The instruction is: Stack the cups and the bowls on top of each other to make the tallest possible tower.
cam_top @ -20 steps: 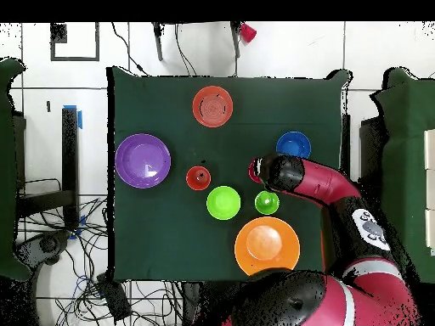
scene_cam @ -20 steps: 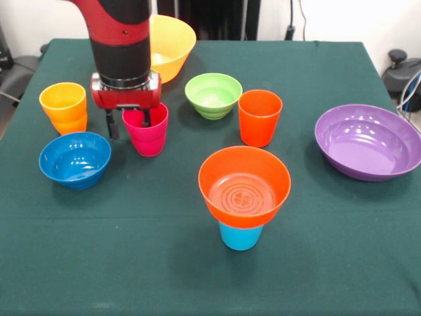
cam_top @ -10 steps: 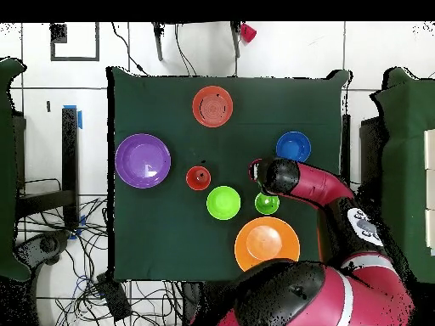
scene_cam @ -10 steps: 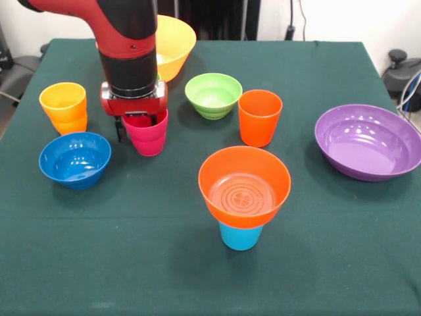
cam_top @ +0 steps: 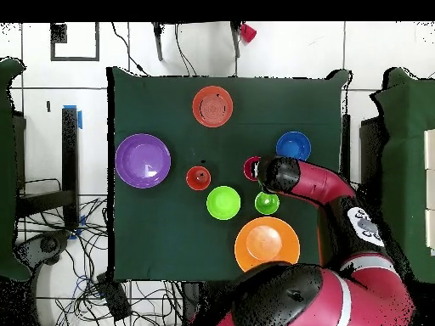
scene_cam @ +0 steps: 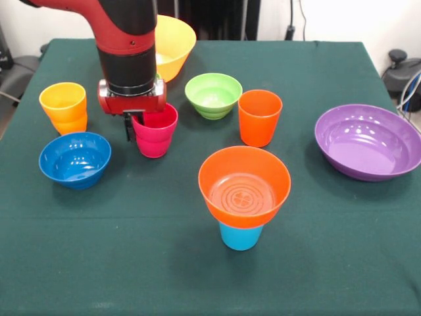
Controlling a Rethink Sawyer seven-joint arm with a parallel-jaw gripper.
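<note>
Gripper (scene_cam: pixel 137 126) down at the magenta cup (scene_cam: pixel 155 130), one dark finger outside the cup's wall at its 9 o'clock side, the other apparently inside the rim; jaws seemingly closed on that wall, cup upright and touching the green cloth of the table (scene_cam: pixel 316 263). From the magenta cup: blue bowl (scene_cam: pixel 74 158) at 8 o'clock, yellow-orange cup (scene_cam: pixel 64 106) at 10 o'clock, large yellow bowl (scene_cam: pixel 172 46) at 12 o'clock behind the arm (scene_cam: pixel 125 39), light green bowl (scene_cam: pixel 213 95) at 2 o'clock, orange cup (scene_cam: pixel 259 117) at 3 o'clock. Purple bowl (scene_cam: pixel 368 141) well apart at the table's 3 o'clock edge. Tower (scene_cam: pixel 243 194) at 5 o'clock: orange bowl (scene_cam: pixel 244 186) seated upright on the light blue cup (scene_cam: pixel 240 237), concentric rings moulded in the bowl's floor. No readable writing on any cup or bowl. Overhead: gripper hidden under the wrist (cam_top: pixel 280 174), only part of the magenta rim showing; a small round logo on the arm (cam_top: pixel 367 227), unreadable.
</note>
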